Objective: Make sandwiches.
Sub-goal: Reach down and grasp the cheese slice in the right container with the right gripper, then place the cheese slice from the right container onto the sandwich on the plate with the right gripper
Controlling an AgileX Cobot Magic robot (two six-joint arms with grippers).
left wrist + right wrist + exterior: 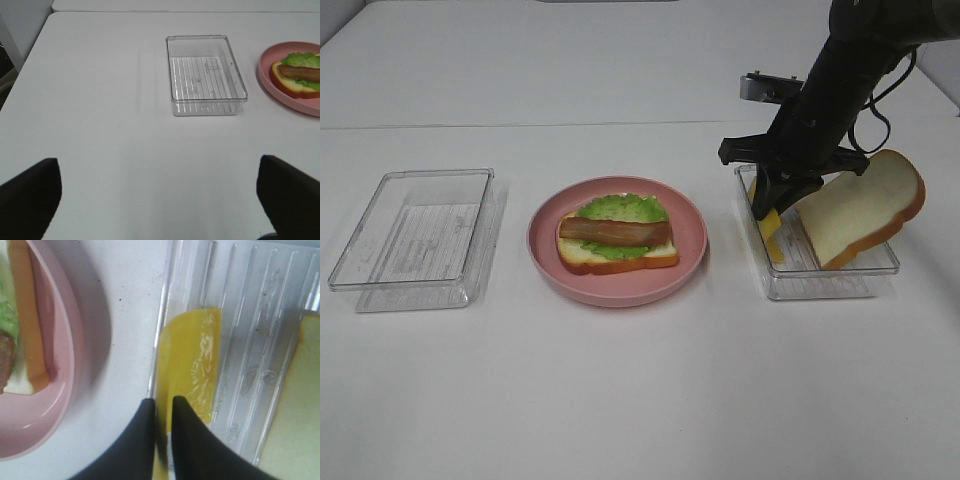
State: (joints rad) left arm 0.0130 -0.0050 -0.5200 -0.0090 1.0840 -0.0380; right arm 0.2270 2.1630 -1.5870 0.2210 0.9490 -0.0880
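Now your right tool [162,412] is clenched on the cheese slice [192,365] at nine o'clock in the tray [820,285]. Lift it clear, then carry toward nine o'clock, centring over the open sandwich [617,243] on the pink plate [545,250]. Your left tool [157,172] hangs released.

Table [620,400]: white, matte, several items; seam [520,125] running across toward 12 o'clock; light even, shadows soft.
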